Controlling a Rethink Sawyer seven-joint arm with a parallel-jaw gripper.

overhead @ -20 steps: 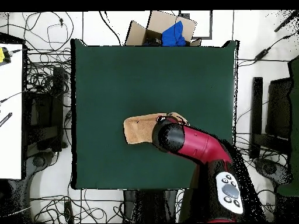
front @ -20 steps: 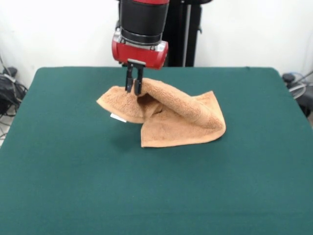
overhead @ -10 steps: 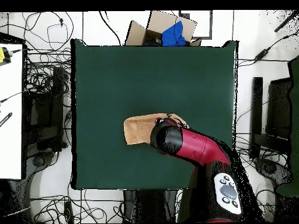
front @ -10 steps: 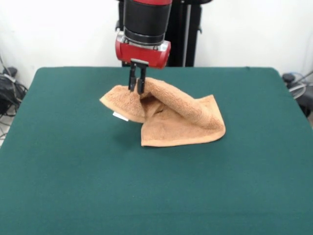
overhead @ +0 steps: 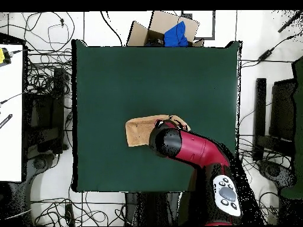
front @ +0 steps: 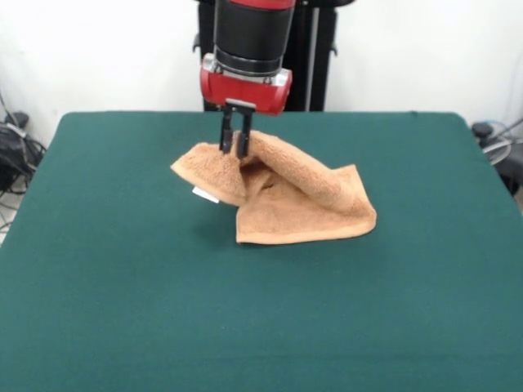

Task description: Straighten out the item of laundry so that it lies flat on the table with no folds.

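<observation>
Your towel (front: 286, 196) is nowhere near flat yet. It sits a bit behind the middle of the green bench (front: 122, 310), doubled over itself. In the front view one layer lies flat on the cloth w/ its front edge and right corner down, and a second layer arches over it as a thick ridge running from the pincer down to the right corner. The left flap is raised off the bench, w/ the small white tag (front: 204, 193) dangling under it.

The pincer (front: 234, 149) is clamped on the top of that ridge, fingers nearly together w/ terry pinched between them, holding the fold up. So the grab is done; the unfolding isn't. What's left, as I read it: carry the held edge out and away from the flat layer so the top layer peels off, lay it down, let go, then check for leftover creases.

Nothing else sits on the bench, so you've got room on every side. Off the bench in the overhead view: cables (overhead: 44, 77) all round the floor, a cardboard box (overhead: 163, 26) w/ something blue at the far edge. In that view the arm (overhead: 189, 151) hides about half the towel, so you can't judge the folds from above.
</observation>
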